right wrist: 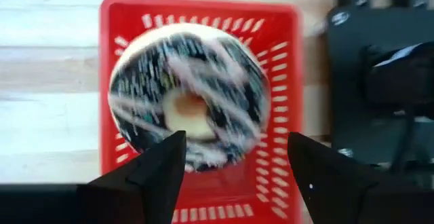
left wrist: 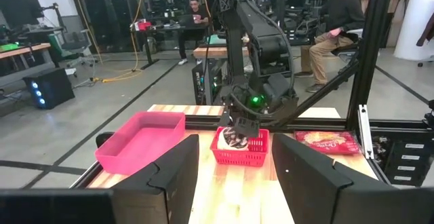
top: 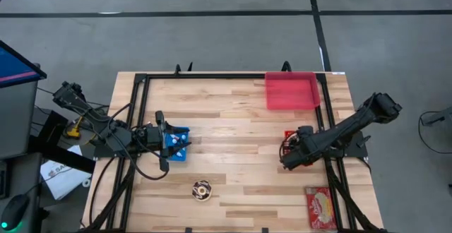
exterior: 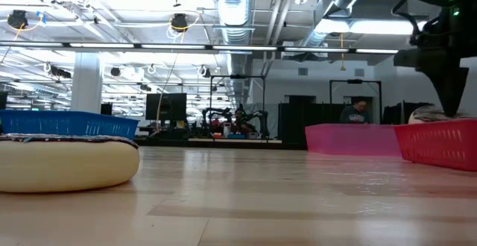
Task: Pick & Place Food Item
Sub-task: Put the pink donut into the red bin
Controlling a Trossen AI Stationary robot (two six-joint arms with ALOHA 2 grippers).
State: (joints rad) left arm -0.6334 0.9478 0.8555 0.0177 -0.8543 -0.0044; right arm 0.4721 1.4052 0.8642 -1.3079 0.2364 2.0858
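Observation:
A doughnut with dark, white-streaked icing [right wrist: 186, 91] lies inside a small red basket [right wrist: 281, 61] at the table's right side [top: 289, 135]. My right gripper [right wrist: 234, 159] stands above it, pointing steeply down. It is open, with a finger on either side of the doughnut's near edge and nothing between them. A second doughnut [top: 203, 189] rests flat on the wood near the front edge. My left gripper [left wrist: 234, 176] is held level and open at the blue basket [top: 180, 142] on the left, holding nothing.
A pink tray [top: 291, 90] sits at the far right corner of the table. A red snack packet [top: 321, 208] lies at the near right corner. A black frame rail [top: 212, 76] runs around the table. People sit at desks in the room behind.

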